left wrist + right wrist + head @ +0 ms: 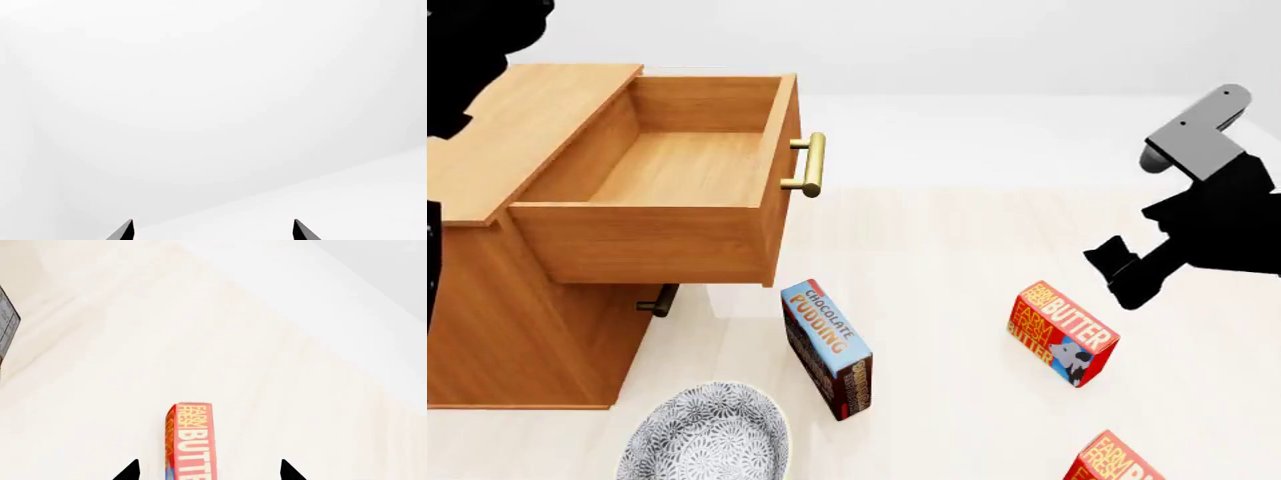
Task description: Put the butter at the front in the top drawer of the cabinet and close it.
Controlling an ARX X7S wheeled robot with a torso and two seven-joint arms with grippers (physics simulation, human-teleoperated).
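The butter (192, 440) is lying on the pale bench (280, 365), between the spread tips of the right tool (208, 471), which is hovering above it untouched. The left tool (212, 230) is also standing spread, facing blank white. The cabinet's (521, 330) top drawer (667, 200) is standing pulled out.
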